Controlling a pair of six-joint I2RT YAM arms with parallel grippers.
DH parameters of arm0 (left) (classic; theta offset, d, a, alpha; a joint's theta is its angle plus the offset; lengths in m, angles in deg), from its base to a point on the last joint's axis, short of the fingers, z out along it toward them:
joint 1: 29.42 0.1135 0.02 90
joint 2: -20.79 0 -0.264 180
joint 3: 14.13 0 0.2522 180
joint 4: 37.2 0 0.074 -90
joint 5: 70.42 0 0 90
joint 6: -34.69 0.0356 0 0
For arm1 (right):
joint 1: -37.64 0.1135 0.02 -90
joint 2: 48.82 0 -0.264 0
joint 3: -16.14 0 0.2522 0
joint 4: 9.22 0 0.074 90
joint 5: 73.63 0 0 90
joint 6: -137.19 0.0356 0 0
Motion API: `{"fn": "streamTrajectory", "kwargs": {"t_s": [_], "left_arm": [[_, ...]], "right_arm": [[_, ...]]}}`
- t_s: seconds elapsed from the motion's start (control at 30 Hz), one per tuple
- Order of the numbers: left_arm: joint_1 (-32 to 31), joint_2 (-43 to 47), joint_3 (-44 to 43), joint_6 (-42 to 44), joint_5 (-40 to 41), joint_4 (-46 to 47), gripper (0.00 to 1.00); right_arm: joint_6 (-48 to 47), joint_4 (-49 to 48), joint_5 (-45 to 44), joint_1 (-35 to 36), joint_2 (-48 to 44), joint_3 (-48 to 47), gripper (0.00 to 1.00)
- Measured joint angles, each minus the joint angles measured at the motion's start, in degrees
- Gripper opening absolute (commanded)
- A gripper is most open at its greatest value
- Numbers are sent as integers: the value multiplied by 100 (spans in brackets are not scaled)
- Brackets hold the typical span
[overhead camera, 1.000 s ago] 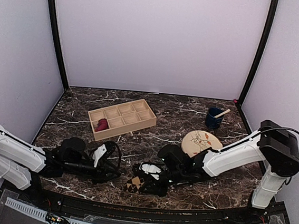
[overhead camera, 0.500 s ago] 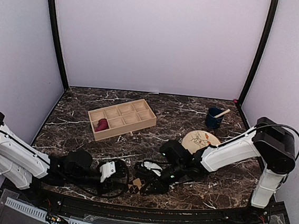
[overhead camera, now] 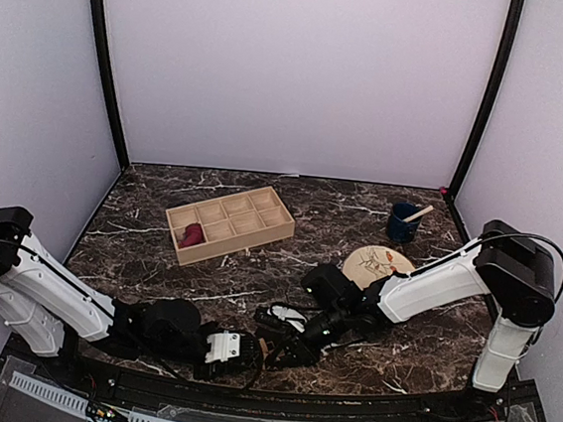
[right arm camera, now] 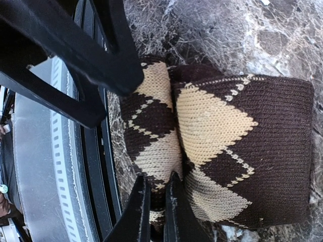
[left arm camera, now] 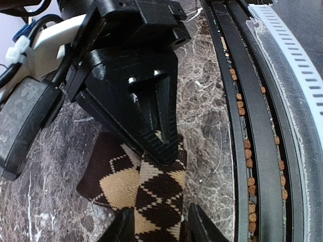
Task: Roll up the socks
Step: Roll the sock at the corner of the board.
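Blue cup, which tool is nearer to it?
Right. The right tool, pinching the argyle sock, sits near-left of the blue cup; the left tool is farther left.

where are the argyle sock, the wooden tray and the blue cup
argyle sock (right arm camera: 212, 123): right wrist view, on a cream diamond of the knit
wooden tray (overhead camera: 236, 246): top external view, on its near outer wall
blue cup (overhead camera: 401, 226): top external view, on its side wall
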Motion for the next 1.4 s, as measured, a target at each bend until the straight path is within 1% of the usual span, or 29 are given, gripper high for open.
{"fn": "streamTrajectory", "kwargs": {"t_s": [0.27,0.6,0.83,1.03,1.33,1.4], "left_arm": [[-50,-232,-175,264,-42,-221,38],[-52,-511,-323,498,-42,-284,38],[-66,-710,-549,651,-4,-446,34],[-66,-815,-710,796,11,-597,28],[-66,-855,-841,951,-66,-772,9],[-66,-855,-887,1005,-107,-863,6]], "right_arm": [[13,15,26,0,0,0,0],[15,28,127,-26,20,0,0],[15,44,168,-26,20,7,0],[17,37,232,-28,20,44,0],[35,13,319,-61,20,90,0],[35,11,339,-70,20,103,0]]}}
